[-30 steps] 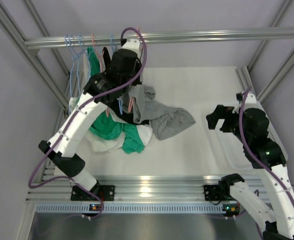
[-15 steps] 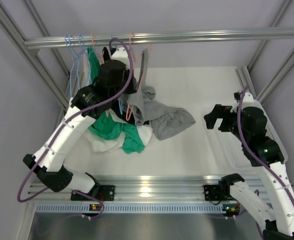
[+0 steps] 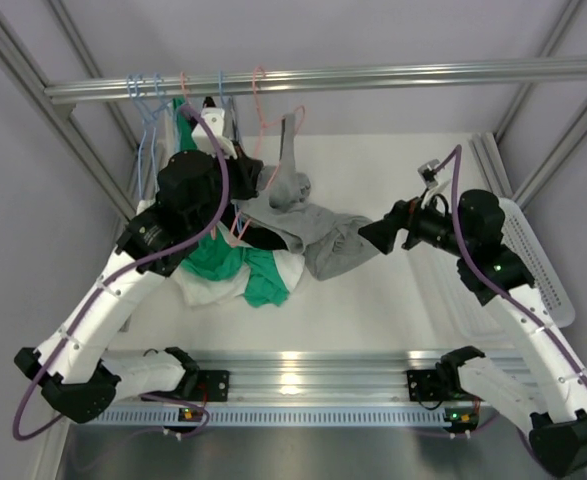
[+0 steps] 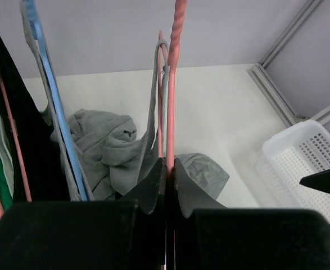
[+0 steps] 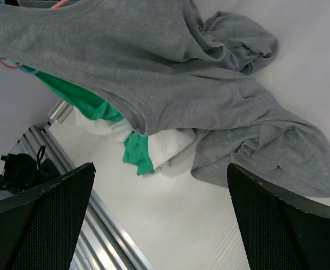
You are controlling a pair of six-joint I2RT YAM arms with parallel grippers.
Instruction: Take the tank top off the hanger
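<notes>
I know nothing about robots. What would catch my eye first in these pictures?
First comes the left gripper, shut on a pink hanger below the back rail. A gray tank top trails from the hanger down onto the white table. To its right, the right gripper hovers wide open over the gray cloth, and a heap of green and white clothes lies at the left.

My left pincer (image 4: 169, 171) and right pincer (image 5: 160, 169) are black, the right one's pads finely dimpled. I see a plain grey tank top (image 5: 170, 90), a pink hanger (image 4: 173, 84), a blue hanger (image 4: 51, 95), a green garment (image 5: 80, 94) and a white garment (image 5: 166, 149) on my white counter (image 5: 181, 236), plus a white perforated basket (image 4: 299, 163).
</notes>
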